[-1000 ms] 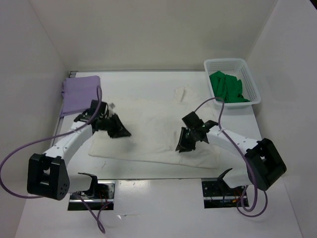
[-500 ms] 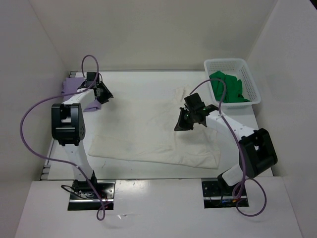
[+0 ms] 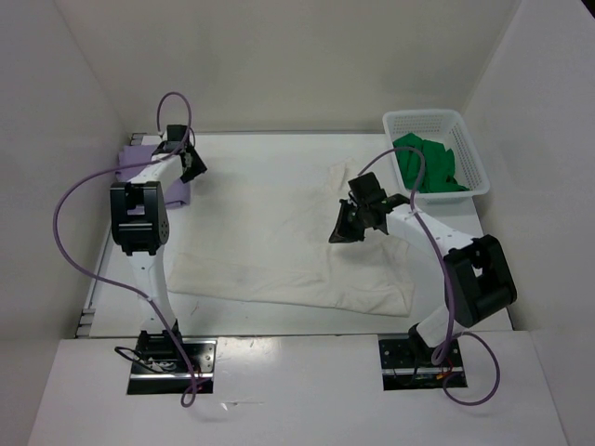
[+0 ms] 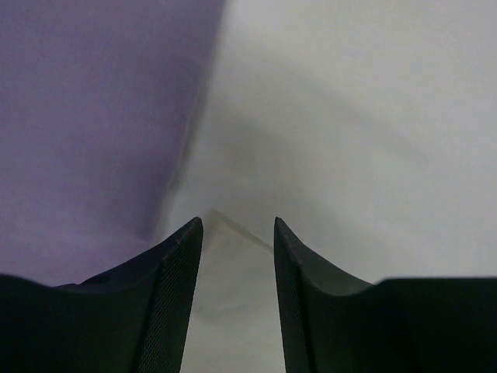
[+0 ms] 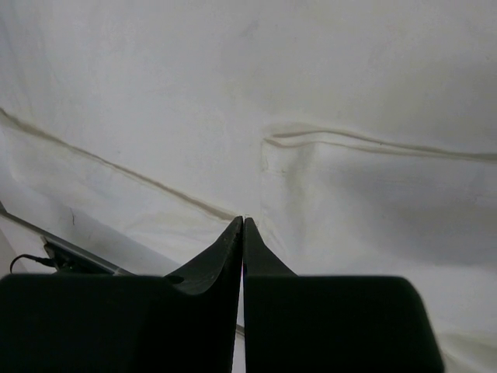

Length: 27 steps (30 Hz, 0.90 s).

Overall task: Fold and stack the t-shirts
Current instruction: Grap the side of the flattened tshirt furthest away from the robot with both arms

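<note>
The cream t-shirt (image 3: 279,265) is spread flat across the middle of the table (image 3: 270,150). The lavender t-shirt (image 4: 93,116) lies at the far left edge, and the green t-shirt (image 3: 428,163) is bundled in the white mesh basket (image 3: 423,117) at the far right, so 2 shirts are judged not yet stacked. The left gripper (image 4: 237,225) is held at the lavender shirt's right edge, its jaws moderately apart with nothing between them. The right gripper (image 5: 242,221) is poised over the cream shirt beside a stitched seam, its jaws closed tip to tip with no cloth seen between them. 3 risks are judged likely. The lavender shirt could be tugged askew if the left jaws were closed on its edge. The cream cloth could be pushed into a ridge rather than picked up if the shut right jaws were lowered unopened. A crooked fold could result if only 1 layer were pinched at the seam.
</note>
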Motion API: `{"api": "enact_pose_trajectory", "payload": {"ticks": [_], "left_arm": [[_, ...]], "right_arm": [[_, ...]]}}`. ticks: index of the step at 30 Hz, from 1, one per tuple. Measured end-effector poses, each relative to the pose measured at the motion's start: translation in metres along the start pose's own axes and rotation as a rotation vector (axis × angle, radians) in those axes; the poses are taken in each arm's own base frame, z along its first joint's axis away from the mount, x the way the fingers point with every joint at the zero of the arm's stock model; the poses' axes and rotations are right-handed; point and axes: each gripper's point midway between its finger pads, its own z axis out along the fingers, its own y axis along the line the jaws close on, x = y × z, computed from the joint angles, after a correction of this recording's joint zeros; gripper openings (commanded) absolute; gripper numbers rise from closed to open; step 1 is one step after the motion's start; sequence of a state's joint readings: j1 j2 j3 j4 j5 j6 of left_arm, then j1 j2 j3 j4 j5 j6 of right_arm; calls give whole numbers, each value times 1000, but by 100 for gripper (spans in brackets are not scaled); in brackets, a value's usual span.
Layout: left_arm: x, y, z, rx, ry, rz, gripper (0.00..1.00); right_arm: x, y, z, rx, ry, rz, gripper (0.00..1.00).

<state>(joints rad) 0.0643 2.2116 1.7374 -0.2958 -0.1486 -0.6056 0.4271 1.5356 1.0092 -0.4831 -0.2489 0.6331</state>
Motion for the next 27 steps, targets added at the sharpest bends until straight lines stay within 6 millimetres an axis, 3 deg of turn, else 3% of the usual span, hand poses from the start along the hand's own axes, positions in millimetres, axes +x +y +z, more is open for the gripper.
{"api": "enact_pose_trajectory", "payload": {"ticks": [4,6,11,15,16,21,24,27], "left_arm": [[18,10,16,-31,43,14,48],[16,8,16,-27,39,16,47],[18,8,18,-25,48,30,32],[19,9,19,-25,52,35,31],[20,9,19,-25,52,35,31],[20,10,20,-30,46,34,18],[21,11,18,-30,44,34,8],[24,13,15,-30,50,34,4]], "right_arm": [[-3,1,2,-2,-3,-3,6],[-3,1,3,-2,-4,-3,6],[-5,1,6,-3,-4,-4,7],[-8,1,5,-3,-10,0,14],[-11,1,5,-4,-17,4,21],[-35,-4,1,-10,-66,36,40],[-57,-9,4,-4,-101,56,42],[-93,-21,12,23,-141,83,43]]}}
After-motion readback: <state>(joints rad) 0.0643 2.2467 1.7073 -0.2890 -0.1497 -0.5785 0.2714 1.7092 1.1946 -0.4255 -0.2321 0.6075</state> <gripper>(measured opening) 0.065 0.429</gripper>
